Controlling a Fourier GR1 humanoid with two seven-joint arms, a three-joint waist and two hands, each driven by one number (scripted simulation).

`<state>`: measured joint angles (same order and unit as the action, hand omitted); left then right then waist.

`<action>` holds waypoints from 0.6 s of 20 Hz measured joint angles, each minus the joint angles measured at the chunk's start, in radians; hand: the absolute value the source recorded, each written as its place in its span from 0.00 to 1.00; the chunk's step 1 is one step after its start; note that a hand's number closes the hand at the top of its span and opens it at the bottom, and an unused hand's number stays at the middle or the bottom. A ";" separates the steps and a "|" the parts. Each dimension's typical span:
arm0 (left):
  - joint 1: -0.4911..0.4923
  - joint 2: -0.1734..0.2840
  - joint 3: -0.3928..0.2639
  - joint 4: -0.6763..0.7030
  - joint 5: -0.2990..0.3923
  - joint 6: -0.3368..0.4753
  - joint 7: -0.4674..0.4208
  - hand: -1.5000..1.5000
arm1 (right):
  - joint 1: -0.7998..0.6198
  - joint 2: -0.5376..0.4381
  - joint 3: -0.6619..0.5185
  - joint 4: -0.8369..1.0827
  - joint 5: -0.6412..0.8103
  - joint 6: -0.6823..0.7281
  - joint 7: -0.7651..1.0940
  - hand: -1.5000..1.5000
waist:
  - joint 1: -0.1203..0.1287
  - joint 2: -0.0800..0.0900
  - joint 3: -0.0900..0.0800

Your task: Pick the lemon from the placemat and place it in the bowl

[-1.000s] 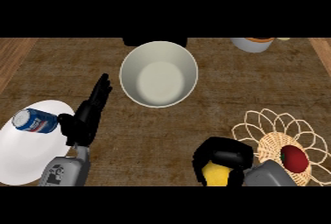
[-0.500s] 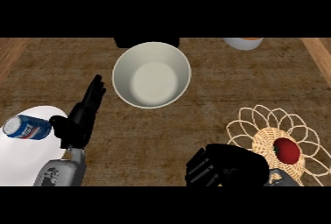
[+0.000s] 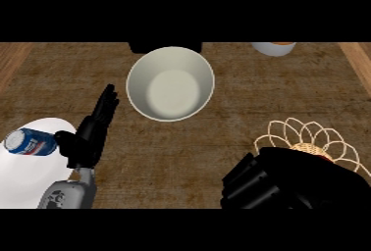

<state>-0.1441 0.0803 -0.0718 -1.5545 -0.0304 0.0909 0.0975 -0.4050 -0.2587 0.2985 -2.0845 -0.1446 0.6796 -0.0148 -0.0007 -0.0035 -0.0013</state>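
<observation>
Desk [image 3: 239, 127]: brown wooden surface, carrying all items. Bowl [image 3: 171, 83]: large, cream, holding nothing, at twelve o'clock. White plate [image 3: 22, 171] at eight o'clock, a blue can [image 3: 30, 142] lying on it. Placemat [image 3: 308, 139]: wicker, looped edge, at four o'clock, largely covered by the right hand [image 3: 290, 181]. That hand appears as a dark mass — whether its fingers are curled or spread I cannot tell. Left hand [image 3: 92, 132]: fingers straight and pressed together, resting at nine o'clock. Lemon: not visible; a small red object [image 3: 326, 156] shows at the hand's edge. Step judged: the lift from the placemat. Next move calls for a carry toward eleven o'clock — over the bowl.
</observation>
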 measured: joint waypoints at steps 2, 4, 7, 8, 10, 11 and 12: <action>-0.003 0.006 0.010 -0.005 0.007 -0.007 0.009 0.50 | -0.074 0.012 -0.027 -0.003 -0.064 -0.022 0.103 1.00 | 0.001 0.000 0.000; -0.004 0.005 0.013 0.008 0.005 -0.009 -0.001 0.50 | -0.140 0.035 -0.036 -0.007 -0.102 -0.062 0.203 1.00 | 0.002 0.001 0.000; -0.001 -0.001 0.009 0.015 -0.002 -0.010 -0.008 0.50 | -0.245 0.065 -0.065 0.039 -0.117 -0.101 0.289 1.00 | 0.004 0.001 0.000; -0.003 0.000 0.009 0.009 -0.002 -0.012 -0.006 0.50 | -0.292 0.080 -0.070 0.074 -0.102 -0.117 0.306 1.00 | 0.006 0.002 0.000; -0.005 -0.003 0.010 0.017 -0.004 -0.012 -0.009 0.50 | -0.361 0.110 -0.069 0.126 -0.083 -0.140 0.342 1.00 | 0.007 0.002 0.000; -0.009 -0.013 0.005 0.023 -0.010 -0.006 -0.014 0.50 | -0.395 0.129 -0.069 0.157 -0.073 -0.153 0.356 1.00 | 0.007 0.002 0.000; -0.010 -0.019 0.001 0.024 -0.015 0.000 -0.013 0.50 | -0.430 0.138 -0.072 0.192 -0.058 -0.157 0.363 1.00 | 0.008 0.003 0.000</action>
<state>-0.1544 0.0616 -0.0706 -1.5309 -0.0456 0.0907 0.0847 -0.8351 -0.1211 0.2264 -1.8929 -0.2027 0.5230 0.3482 0.0076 -0.0008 -0.0011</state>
